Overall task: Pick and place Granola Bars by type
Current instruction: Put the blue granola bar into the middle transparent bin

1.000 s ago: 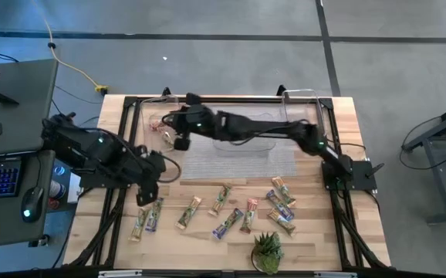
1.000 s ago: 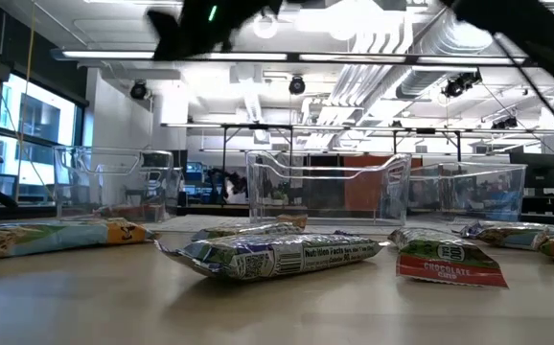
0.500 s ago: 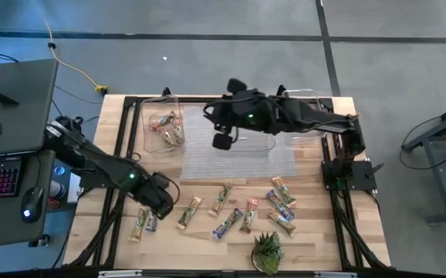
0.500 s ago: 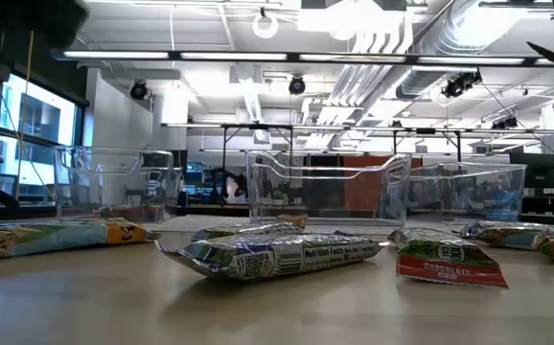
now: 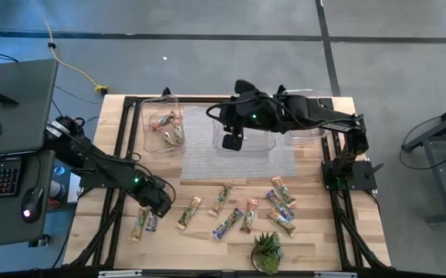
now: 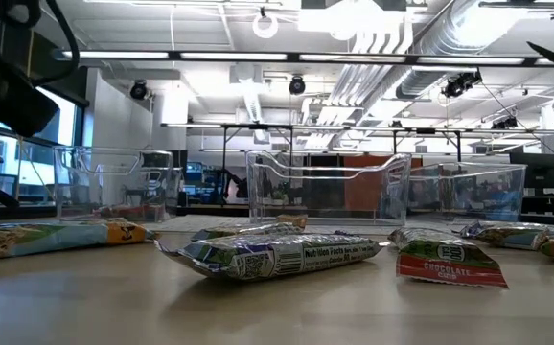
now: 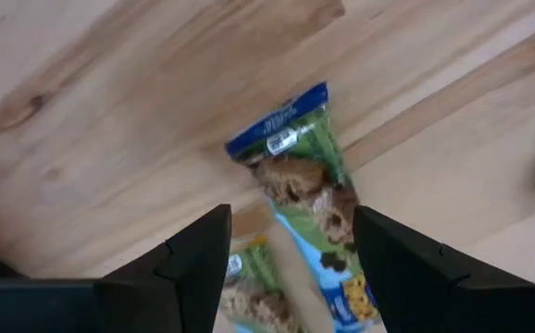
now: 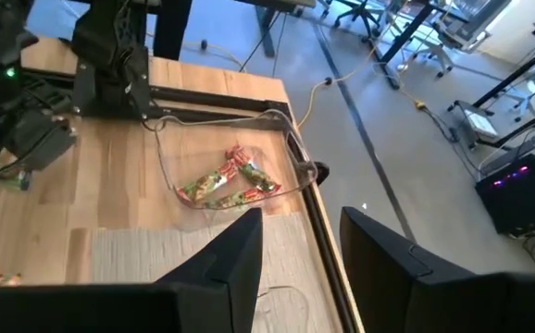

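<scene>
On the wooden tabletop (image 5: 115, 116), the left gripper (image 5: 159, 206) hangs low over the near-left area with its fingers (image 7: 198, 259) spread wide and nothing clamped between them; directly beneath lies a blue-and-green granola bar (image 7: 309, 208), flat on the wood, with a second bar (image 7: 254, 291) just beside it and partly hidden by a finger. In the high view this left pair of bars (image 5: 144, 222) lies side by side, long axes running near-to-far with a slight lean to the right. Behind them, at the far left, a clear bin (image 5: 163, 123) holds several green-and-red bars (image 8: 226, 185) lying jumbled at differing angles. Toward the centre, a row of loose bars (image 5: 221, 199) lies flat along the near half of the tabletop, most with long axes tilted diagonally, far ends leaning right; the bars at the right end of the row (image 5: 281, 205) lean the opposite way. A grey mat (image 5: 242, 161) lies at centre, with a second clear bin (image 5: 254, 143) at its far edge. The right gripper (image 5: 232, 142) hovers above that bin, fingers (image 8: 379, 254) parted with nothing visible between them. A third clear bin (image 5: 308, 116) stands at the far right. A small potted plant (image 5: 267, 252) stands at the near edge, right of centre.
</scene>
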